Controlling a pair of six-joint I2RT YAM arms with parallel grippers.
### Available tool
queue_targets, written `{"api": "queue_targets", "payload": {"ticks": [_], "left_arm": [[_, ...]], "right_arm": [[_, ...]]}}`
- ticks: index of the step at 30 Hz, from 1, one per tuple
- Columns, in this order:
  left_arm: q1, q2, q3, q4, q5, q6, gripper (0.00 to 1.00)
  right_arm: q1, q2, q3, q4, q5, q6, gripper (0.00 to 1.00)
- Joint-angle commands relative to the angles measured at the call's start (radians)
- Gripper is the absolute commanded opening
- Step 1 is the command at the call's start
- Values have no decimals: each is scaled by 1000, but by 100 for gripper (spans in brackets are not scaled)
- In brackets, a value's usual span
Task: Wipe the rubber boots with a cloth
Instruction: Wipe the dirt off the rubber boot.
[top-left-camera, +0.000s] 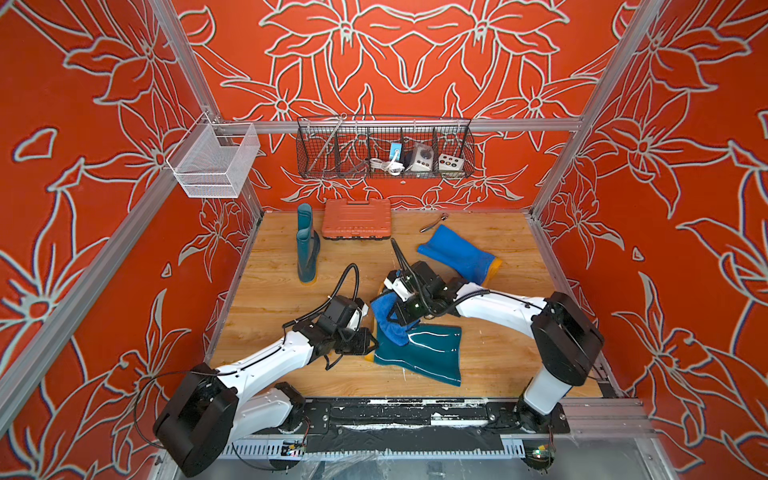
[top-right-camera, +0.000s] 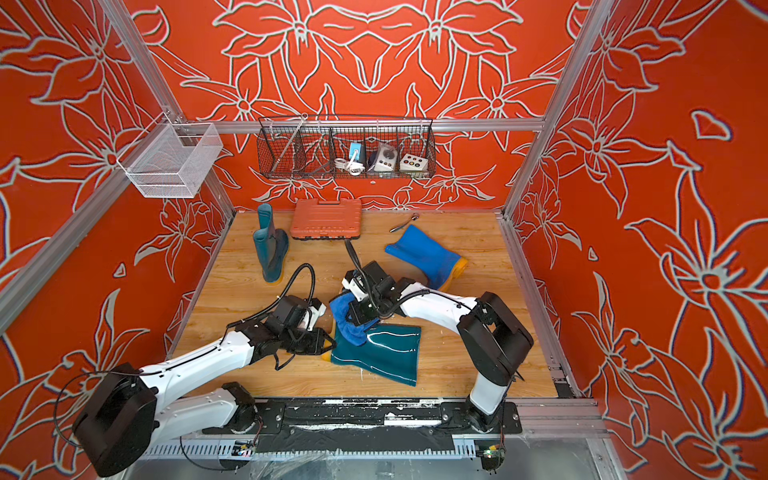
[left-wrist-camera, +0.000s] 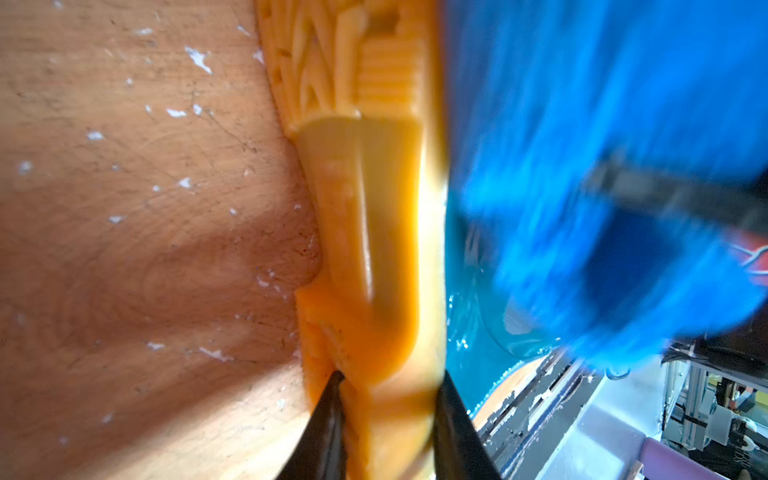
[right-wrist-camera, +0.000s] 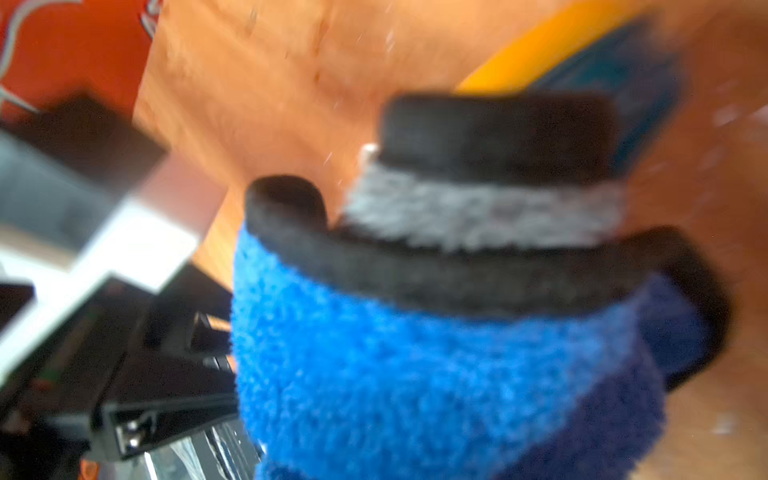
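A dark teal rubber boot (top-left-camera: 419, 353) (top-right-camera: 378, 353) lies on its side near the front of the wooden floor. My left gripper (top-left-camera: 371, 346) (left-wrist-camera: 388, 382) is shut on its yellow-orange sole (left-wrist-camera: 374, 232), one finger on each side of the heel edge. The fuzzy blue cloth (top-left-camera: 388, 320) (top-right-camera: 347, 322) (right-wrist-camera: 415, 353) rests against the boot's foot end. My right gripper (top-left-camera: 401, 318) is shut on it, with the fingers buried in the fabric. A second teal boot (top-left-camera: 306, 249) stands upright at the back left. The bright blue boot (top-left-camera: 457, 253) lies at the back right.
An orange ribbed case (top-left-camera: 356, 218) sits at the back wall beside the standing boot. A small metal tool (top-left-camera: 434, 222) lies behind the blue boot. A black wire basket (top-left-camera: 384, 149) and a white mesh basket (top-left-camera: 214, 160) hang above the floor.
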Motion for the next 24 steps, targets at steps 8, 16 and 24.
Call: {"api": "queue_targets", "payload": {"ticks": [8, 16, 24], "left_arm": [[21, 125, 28, 56, 43, 29, 0], [21, 92, 7, 19, 54, 14, 0], [21, 99, -2, 30, 54, 6, 0]], "right_arm": [[81, -75, -115, 3, 22, 7, 0], [-109, 55, 51, 131, 29, 134, 0], [67, 16, -65, 111, 2, 109, 0]]}}
